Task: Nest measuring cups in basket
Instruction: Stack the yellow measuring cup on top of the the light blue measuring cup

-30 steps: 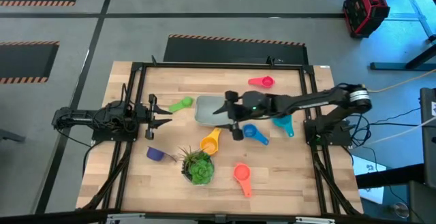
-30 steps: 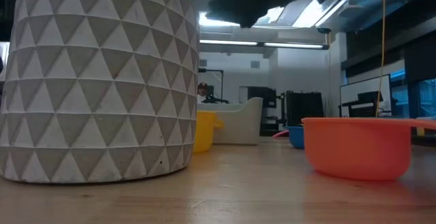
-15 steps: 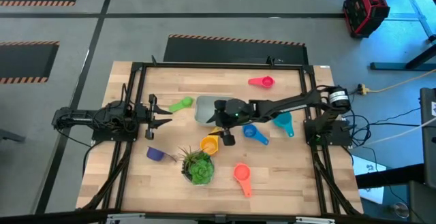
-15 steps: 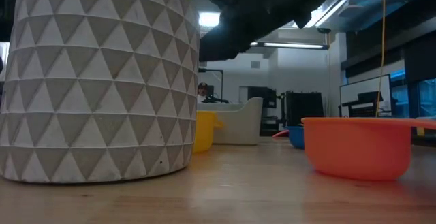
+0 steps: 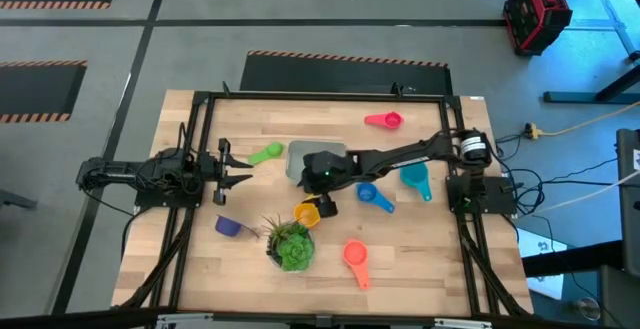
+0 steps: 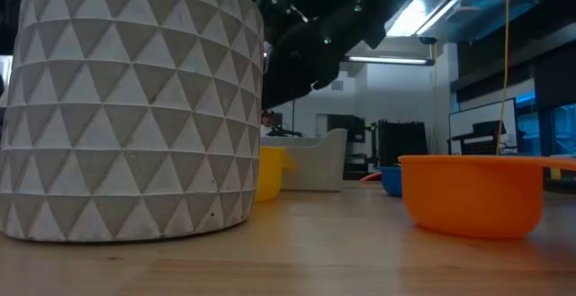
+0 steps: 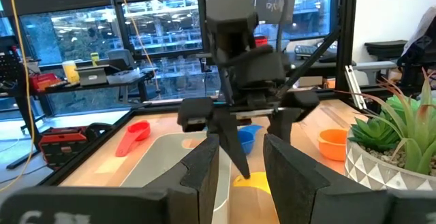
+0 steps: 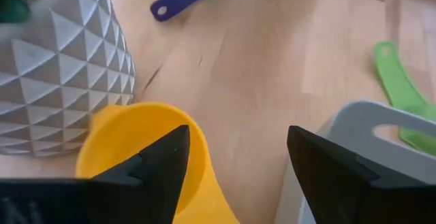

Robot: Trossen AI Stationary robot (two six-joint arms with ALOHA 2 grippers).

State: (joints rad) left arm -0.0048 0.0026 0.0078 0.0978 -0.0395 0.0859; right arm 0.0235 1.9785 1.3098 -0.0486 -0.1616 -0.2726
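My right gripper [image 5: 322, 195] is open and hangs low over the yellow measuring cup [image 5: 308, 211]. Its fingers are still above the cup, one over the bowl's rim and the other by the basket's edge. The pale grey basket [image 5: 306, 159] sits just beyond, its rim in the right wrist view [image 8: 354, 132]. Green [image 5: 265, 154], pink [image 5: 385, 121], blue [image 5: 372, 195], teal [image 5: 415, 179], purple [image 5: 233, 226] and orange-red [image 5: 355, 259] cups lie scattered on the table. My left gripper [image 5: 236, 169] waits open at the table's left.
A potted plant [image 5: 290, 244] in a white triangle-patterned pot [image 8: 54, 67] stands close to the yellow cup on its near side. A black frame [image 5: 200, 99] borders the wooden table. The left wrist view shows my right arm [image 7: 238, 54] coming down over the basket [image 7: 163, 163].
My right gripper has moved toward the table's left and near edges and come down, from over the basket to just above the yellow cup. The cups and basket have stayed in place.
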